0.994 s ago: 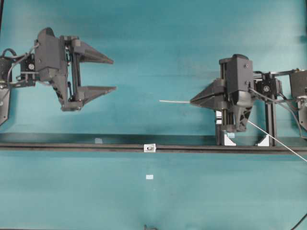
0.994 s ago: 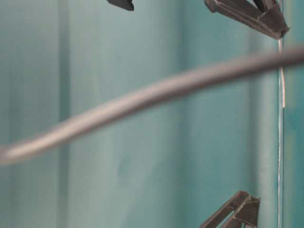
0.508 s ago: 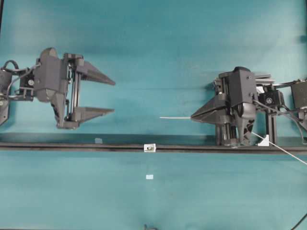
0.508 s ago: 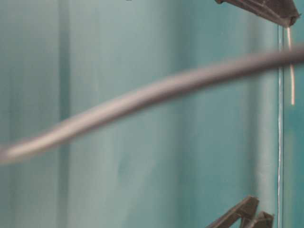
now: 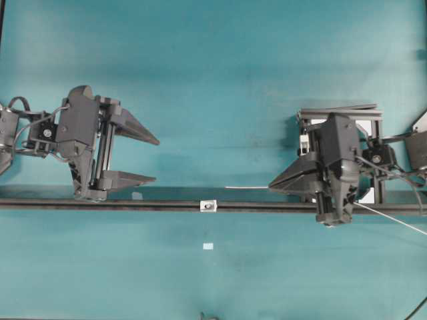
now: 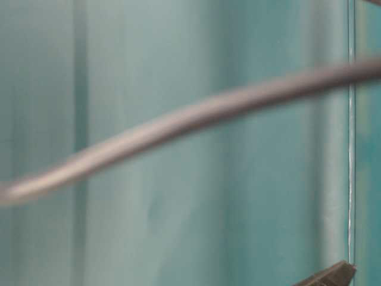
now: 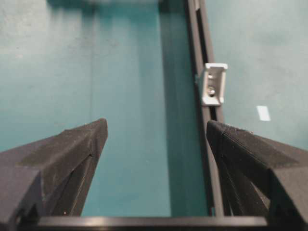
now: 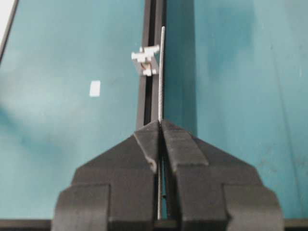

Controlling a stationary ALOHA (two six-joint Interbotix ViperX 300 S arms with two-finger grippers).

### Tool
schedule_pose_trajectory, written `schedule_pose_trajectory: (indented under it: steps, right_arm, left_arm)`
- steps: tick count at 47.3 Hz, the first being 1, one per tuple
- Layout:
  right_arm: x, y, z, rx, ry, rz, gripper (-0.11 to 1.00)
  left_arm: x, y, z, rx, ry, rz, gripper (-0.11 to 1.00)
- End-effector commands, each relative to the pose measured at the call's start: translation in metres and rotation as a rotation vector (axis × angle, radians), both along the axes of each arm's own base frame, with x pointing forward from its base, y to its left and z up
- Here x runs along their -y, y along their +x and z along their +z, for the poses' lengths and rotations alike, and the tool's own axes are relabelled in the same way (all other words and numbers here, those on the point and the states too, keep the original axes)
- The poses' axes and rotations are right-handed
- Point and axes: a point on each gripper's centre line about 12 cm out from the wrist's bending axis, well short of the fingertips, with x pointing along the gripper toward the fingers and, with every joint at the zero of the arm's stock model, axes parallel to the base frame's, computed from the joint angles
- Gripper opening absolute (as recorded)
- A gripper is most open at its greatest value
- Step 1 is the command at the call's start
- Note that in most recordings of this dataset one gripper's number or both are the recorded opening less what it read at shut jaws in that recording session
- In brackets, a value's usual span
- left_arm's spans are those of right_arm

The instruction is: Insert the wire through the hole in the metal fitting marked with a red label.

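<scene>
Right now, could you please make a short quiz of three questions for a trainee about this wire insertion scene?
1. True or false: the left gripper is holding the wire.
2. Which gripper is shut on the wire? A) left B) right C) neither
3. Fill in: the metal fitting sits on the long black ____.

Key: 1 false, its jaws stand open and empty. 2 B. 3 rail.
</scene>
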Motion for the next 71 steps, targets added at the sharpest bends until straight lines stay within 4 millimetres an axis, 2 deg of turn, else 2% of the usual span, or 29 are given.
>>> schedule_pose_trajectory:
  steps: [1, 11, 21, 26, 35, 45, 60, 71]
  right_arm:
    - [-0.005, 0.005, 0.004, 0.017, 0.012, 0.003, -0.01]
    - [-0.017, 0.010, 0.001, 0.021, 0.012, 0.032, -0.01]
    - [-0.020, 0.013, -0.014, 0.007, 0.010, 0.025, -0.01]
    - [-0.021, 0.012, -0.023, -0.012, 0.012, 0.018, -0.01]
    - [-0.029, 0.011, -0.025, 0.027, 0.009, 0.036, -0.01]
    - [-0.035, 0.010, -0.036, 0.005, 0.010, 0.021, -0.01]
    - [-0.032, 0.012, -0.038, 0.034, -0.042, -0.010, -0.01]
    - [-0.030, 0.012, -0.040, 0.036, -0.067, -0.021, -0.01]
  left_arm:
    - [0.005, 0.005, 0.006, 0.021, -0.007, -0.013, 0.77]
    - [0.015, 0.008, -0.004, -0.010, -0.033, -0.029, 0.77]
    - [0.029, 0.016, -0.010, -0.020, -0.048, -0.058, 0.77]
    - [0.032, 0.018, -0.012, -0.020, -0.049, -0.066, 0.77]
    - [0.037, 0.018, -0.020, -0.026, -0.047, -0.077, 0.77]
    - [0.042, 0.020, -0.031, -0.028, -0.045, -0.091, 0.77]
    - [0.048, 0.020, -0.043, -0.040, -0.040, -0.106, 0.77]
    - [0.049, 0.020, -0.043, -0.028, -0.037, -0.113, 0.77]
